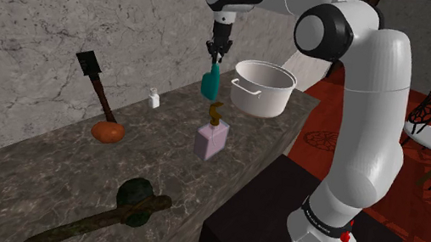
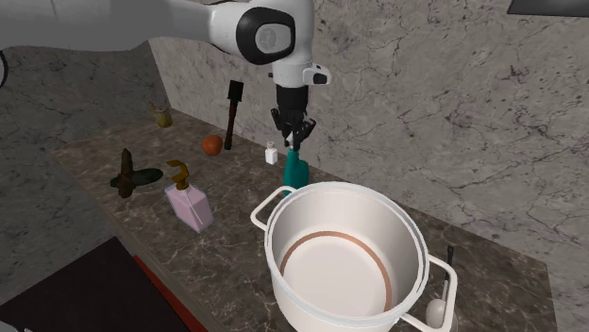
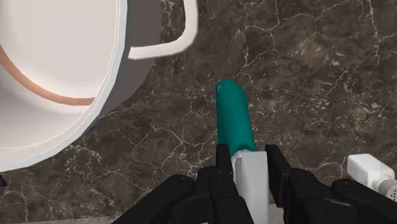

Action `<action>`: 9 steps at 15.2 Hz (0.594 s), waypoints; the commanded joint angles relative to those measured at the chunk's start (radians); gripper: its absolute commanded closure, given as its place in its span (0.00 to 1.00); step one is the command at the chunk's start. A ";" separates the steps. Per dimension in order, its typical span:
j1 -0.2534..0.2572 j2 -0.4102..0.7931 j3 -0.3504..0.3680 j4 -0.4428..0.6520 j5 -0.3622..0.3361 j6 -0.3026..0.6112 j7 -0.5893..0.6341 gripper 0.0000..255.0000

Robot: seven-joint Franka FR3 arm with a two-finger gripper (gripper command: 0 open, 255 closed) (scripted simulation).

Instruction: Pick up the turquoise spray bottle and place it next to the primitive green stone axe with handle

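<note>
Claw: clamped on the bottle, pressing both sides of its white head, pointing straight down.
Bottle: teal body hangs upright under the claw, just beside the pot. I cannot tell whether its base rests on the counter or has come clear of it.
Axe: lies flat on the counter, well apart from the pot, toward the counter's other end.
Dispenser: pink, with a brown pump, standing near the pot on the side that faces the axe.
Step, as I judge it: the grasp is made; the carry to the axe is not yet done.
Risk, slip: the hold is high, on the narrow head alone, so the long body can swing or twist in the grip. A quick start or stop would cause it.
Risk, pot: the bottle is close to the pot's wall and handle. A sideways move before enough lift could knock it.
Risk, dispenser: it stands roughly on the line from pot to axe. A low carry could clip its pump and topple it.
Risk, landing: the axe handle lies long across the counter. Setting the bottle down on it, or letting go while the bottle is tilted, would tip it over.
</note>
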 commanded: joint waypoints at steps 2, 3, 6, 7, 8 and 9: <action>-0.002 0.001 -0.001 0.044 0.000 -0.042 0.001 1.00; -0.003 0.002 -0.001 0.058 0.000 -0.056 0.001 1.00; -0.006 0.006 -0.001 0.104 0.000 -0.099 0.002 1.00; -0.007 0.007 -0.001 0.121 0.000 -0.113 0.002 1.00; -0.008 0.010 -0.001 0.138 0.000 -0.128 0.003 1.00; -0.010 0.012 -0.001 0.155 0.001 -0.143 0.003 1.00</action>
